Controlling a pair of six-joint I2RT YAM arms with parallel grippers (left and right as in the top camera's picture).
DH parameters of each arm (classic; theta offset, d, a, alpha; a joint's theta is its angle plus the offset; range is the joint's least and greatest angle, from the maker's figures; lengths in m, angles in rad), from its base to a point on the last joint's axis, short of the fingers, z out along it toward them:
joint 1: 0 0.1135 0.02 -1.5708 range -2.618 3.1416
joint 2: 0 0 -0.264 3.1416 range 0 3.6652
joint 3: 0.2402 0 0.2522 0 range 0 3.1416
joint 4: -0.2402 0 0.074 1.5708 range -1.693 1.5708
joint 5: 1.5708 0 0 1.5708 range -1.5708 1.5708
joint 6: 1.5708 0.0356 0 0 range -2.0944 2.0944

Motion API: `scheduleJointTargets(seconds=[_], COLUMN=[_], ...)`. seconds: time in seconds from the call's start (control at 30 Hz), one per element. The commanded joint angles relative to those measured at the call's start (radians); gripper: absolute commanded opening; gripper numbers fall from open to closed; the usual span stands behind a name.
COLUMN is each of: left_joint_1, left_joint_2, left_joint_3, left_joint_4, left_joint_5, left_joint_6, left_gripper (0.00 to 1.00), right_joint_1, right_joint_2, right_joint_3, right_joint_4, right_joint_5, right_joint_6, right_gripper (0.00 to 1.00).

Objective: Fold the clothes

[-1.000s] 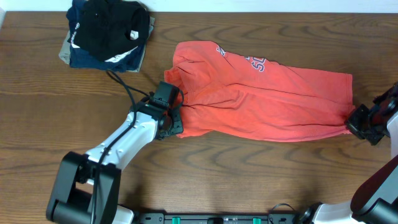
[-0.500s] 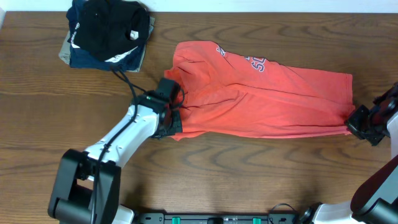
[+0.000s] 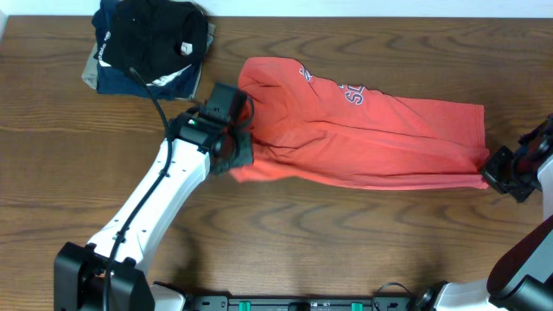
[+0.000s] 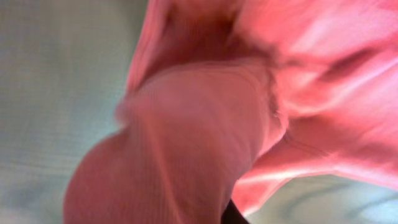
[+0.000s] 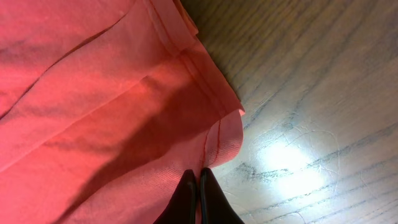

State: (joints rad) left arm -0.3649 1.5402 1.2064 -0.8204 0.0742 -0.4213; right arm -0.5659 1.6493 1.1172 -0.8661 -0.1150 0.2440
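Observation:
The red-orange T-shirt (image 3: 371,138) lies stretched across the wooden table, with white lettering (image 3: 352,92) showing near its far edge. My left gripper (image 3: 232,145) is shut on the shirt's left end and holds a bunch of it off the table. In the left wrist view the blurred cloth (image 4: 186,124) fills much of the frame and hides the fingers. My right gripper (image 3: 499,169) is shut on the shirt's front right corner, low at the table. In the right wrist view its black fingertips (image 5: 198,182) pinch the hem (image 5: 217,140).
A pile of folded black, navy and tan garments (image 3: 147,43) lies at the back left, close behind my left gripper. The left arm (image 3: 147,216) crosses the front left of the table. Bare wood (image 5: 311,124) lies right of the shirt's corner.
My left gripper has moved toward the back and a little left, lifting and dragging the shirt's left end with it. The right gripper has stayed in place on the corner.

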Motion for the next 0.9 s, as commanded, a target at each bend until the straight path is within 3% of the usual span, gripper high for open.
scheduleJointTargets(seconds=[0.0,0.3,0.63,0.87], left_joint_1=[0.0,0.003,0.017,0.016], left_joint_2=[-0.003,0.124,0.235,0.321], left_joint_3=[0.057,0.057,0.057,0.057], left_joint_4=[0.09,0.365,0.701,0.783], left_joint_5=[-0.024,-0.043,-0.042,-0.041], left_joint_6=[0.048,0.201,0.208,0.208], left_gripper=[0.06,0.06,0.06,0.06], right_joint_1=[0.011,0.043,0.063,0.093], right_joint_2=[0.0,0.003,0.053,0.137], right_joint_3=[0.019,0.019,0.019,0.019], right_joint_4=[0.008,0.216,0.404,0.515], right_joint_5=[0.001,-0.038,-0.017,-0.016], right_joint_6=[-0.013,-0.011,-0.005,-0.04], right_gripper=[0.01,0.01,0.01,0.01])
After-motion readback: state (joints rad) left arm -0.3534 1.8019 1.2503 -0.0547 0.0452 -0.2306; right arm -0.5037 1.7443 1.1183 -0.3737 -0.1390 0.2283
